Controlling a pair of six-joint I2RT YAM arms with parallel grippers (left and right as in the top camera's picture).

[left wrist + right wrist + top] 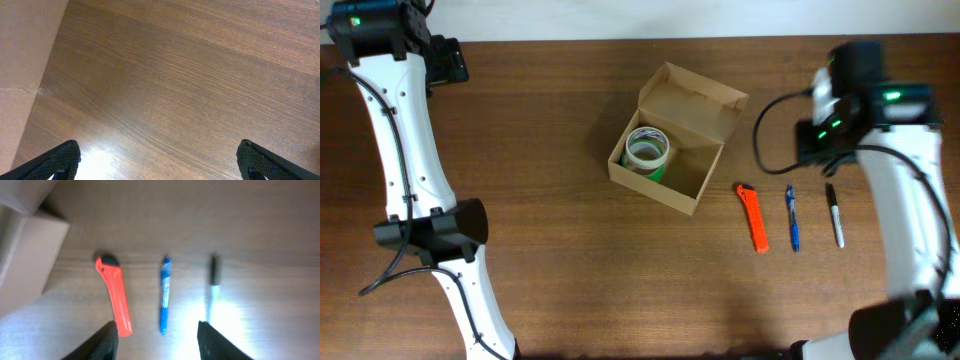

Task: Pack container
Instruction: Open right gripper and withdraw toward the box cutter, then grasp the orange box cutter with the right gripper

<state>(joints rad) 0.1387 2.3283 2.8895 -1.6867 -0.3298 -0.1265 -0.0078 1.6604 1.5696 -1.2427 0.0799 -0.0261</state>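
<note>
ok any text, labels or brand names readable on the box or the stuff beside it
None can be read. The box is plain. The tape inside it, the cutter, the pen and the marker show no legible print; the right wrist view is blurred.

Robotics lab: wood-grain table (580, 300) between white robot arms (395, 130)

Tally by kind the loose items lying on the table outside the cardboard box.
Orange utility knife: 1
Blue pen: 1
Black marker: 1
Total: 3
</note>
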